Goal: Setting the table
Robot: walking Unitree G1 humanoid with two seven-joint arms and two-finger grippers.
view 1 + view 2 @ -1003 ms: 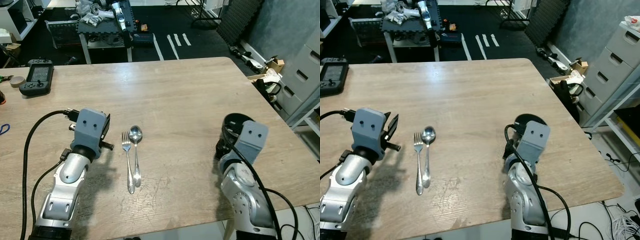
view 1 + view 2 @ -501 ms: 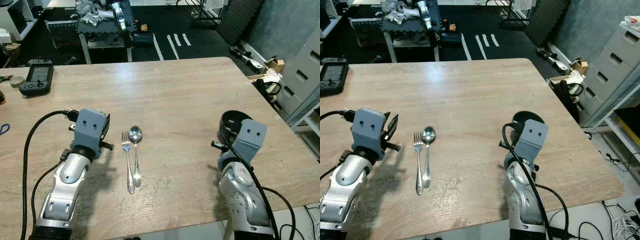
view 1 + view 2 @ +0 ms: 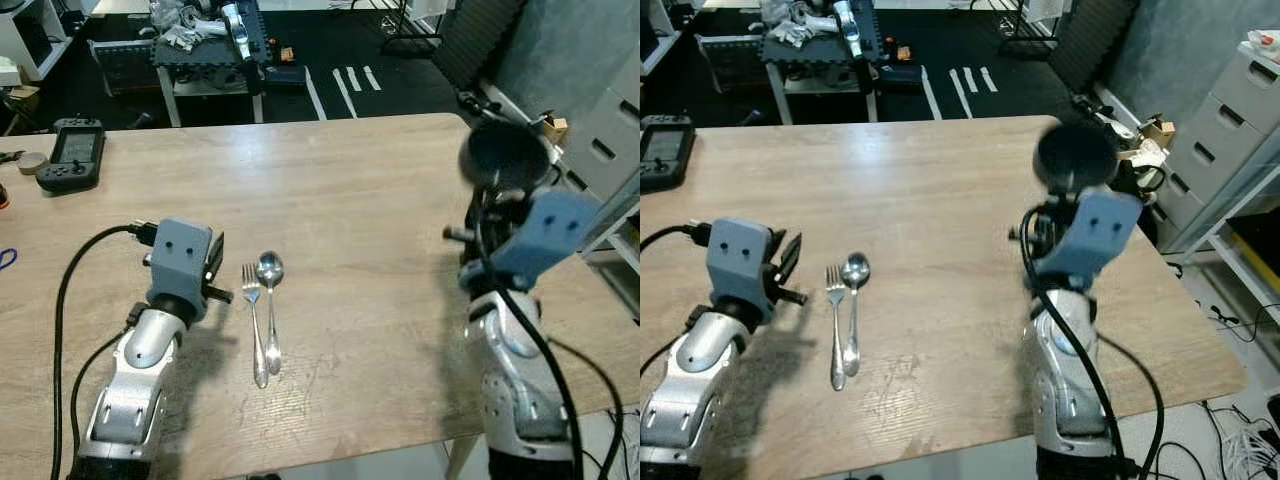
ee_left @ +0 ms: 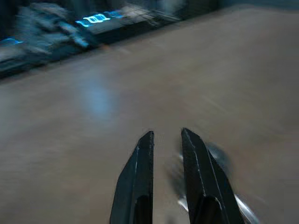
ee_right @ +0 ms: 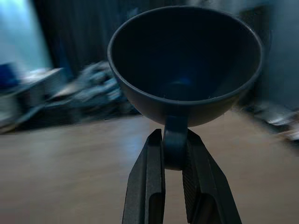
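1. Carrying is the step in hand: the right claw (image 5: 174,163) grips a dark cup (image 3: 505,157) by its handle, the two black fingers closed on either side of it, and holds the cup raised above the right side of the wooden bench (image 3: 370,190), open mouth facing the wrist camera.
2. Fork (image 3: 254,322) and spoon (image 3: 270,310) lie side by side on the bench, left of centre and toward the near edge, tines and bowl pointing far; the fork is the left one, and near their ends the handles look to be touching.
3. Just left of the fork rests the left claw (image 4: 166,144), low over the bench; its fingers stand a narrow gap apart and hold nothing.
4. On the far left of the bench sit a black handheld controller (image 3: 70,155) and a roll of tape (image 3: 33,162), well apart from the cutlery.
5. Judged from the layout, the place setting is partly done: cutlery is down, the cup is not.
6. The next move probably calls for bringing the cup left toward the cutlery, turning it upright, lowering it until its base meets the wood, then opening the fingers off the handle without tipping it.
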